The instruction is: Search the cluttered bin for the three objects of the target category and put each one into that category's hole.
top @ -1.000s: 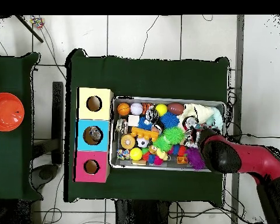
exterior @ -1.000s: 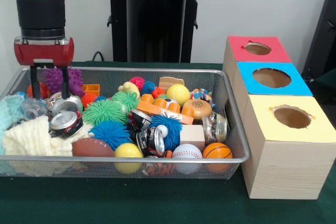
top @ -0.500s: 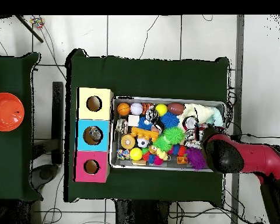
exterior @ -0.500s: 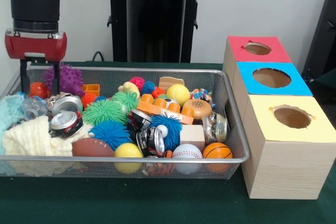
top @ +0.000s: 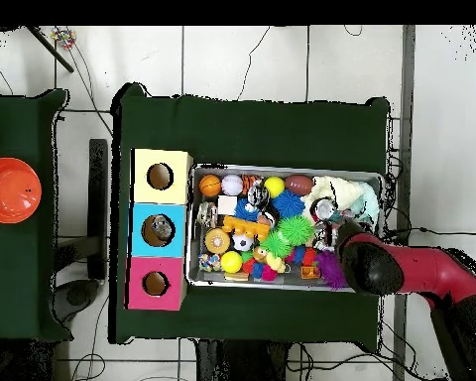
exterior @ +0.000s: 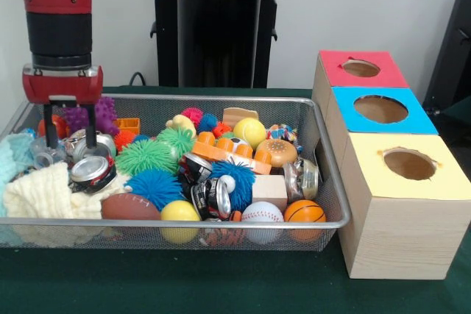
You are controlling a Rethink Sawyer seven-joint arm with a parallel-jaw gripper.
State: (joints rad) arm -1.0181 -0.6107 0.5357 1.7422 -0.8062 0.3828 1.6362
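The hand point(exterior: 70, 131) has come slightly lower in the wire bin point(exterior: 324, 174) at its left end in the front view; half a second ago it hung higher and further left, already inside the bin. Its two fingers point(exterior: 48, 126) stand apart, the left over a clear plastic bottle, the right over a silver can point(exterior: 93, 144) that lies behind a crushed can with a silver top point(exterior: 92, 172). Whether the tips touch the can I cannot tell. Nothing is held.

The bin contents read the same as before: purple spiky ball point(exterior: 105, 112) behind the hand, green spiky balls point(exterior: 146, 155), blue spiky ball point(exterior: 153, 184), football point(exterior: 129, 207), yellow ball point(exterior: 179, 212), baseball point(exterior: 262, 213), small basketball point(exterior: 305, 212), cream cloth point(exterior: 40, 190).

The three boxes (red point(exterior: 360, 68), blue point(exterior: 379, 109), yellow point(exterior: 412, 165)) sit just beside the bin's right end on the green table point(exterior: 221, 284), each with a round hole on top.

In the overhead view the arm point(top: 411, 273) covers the bin's corner.
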